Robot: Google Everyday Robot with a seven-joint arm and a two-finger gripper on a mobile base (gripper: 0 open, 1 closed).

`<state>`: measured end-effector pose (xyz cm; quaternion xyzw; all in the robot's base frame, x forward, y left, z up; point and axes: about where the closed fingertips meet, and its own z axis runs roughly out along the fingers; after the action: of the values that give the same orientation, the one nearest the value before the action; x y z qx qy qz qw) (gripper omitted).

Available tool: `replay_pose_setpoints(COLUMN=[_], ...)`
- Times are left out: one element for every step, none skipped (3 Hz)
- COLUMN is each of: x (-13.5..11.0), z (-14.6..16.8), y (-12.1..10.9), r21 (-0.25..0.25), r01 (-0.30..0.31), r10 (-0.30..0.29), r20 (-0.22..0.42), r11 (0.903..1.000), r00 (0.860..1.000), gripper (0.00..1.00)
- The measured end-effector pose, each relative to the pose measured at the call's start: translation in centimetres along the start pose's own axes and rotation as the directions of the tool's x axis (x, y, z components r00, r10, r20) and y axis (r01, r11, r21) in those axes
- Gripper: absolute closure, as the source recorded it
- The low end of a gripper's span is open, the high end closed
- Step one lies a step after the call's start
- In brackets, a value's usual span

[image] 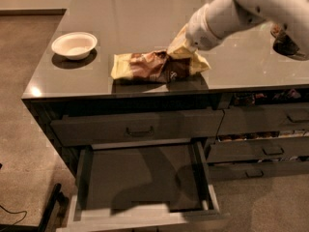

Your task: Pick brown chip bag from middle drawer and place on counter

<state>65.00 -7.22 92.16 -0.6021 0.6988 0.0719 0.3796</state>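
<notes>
The brown chip bag (154,66) lies on the counter (145,13) near its front edge, dark brown in the middle with cream-yellow ends. Its top, right of the middle, is pulled up to my gripper (182,43), which is shut on that part at the tip of the white arm (241,8) coming in from the upper right. The middle drawer (140,178) stands pulled out below the counter, with nothing on its flat grey inside.
A white bowl (74,44) stands on the counter to the left of the bag. A dark container (289,45) sits at the counter's right edge. Narrower drawers with snacks (260,138) are at the right. A dark base part (50,207) is on the floor at lower left.
</notes>
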Motion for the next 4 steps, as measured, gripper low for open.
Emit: replay_pose_setpoints(x=[0.49, 0.49, 0.49, 0.49], z=[0.6, 0.6, 0.61, 0.61], y=[-0.15, -0.15, -0.15, -0.15], r21=[-0.001, -0.001, -0.001, -0.001], r01=[0.001, 0.001, 0.001, 0.001], r10=[-0.001, -0.001, -0.001, -0.001], r20=[0.004, 0.004, 0.004, 0.004], r11=[1.0, 1.0, 1.0, 1.0], r00=[1.0, 1.0, 1.0, 1.0], gripper=[0.81, 0.58, 0.35, 0.11])
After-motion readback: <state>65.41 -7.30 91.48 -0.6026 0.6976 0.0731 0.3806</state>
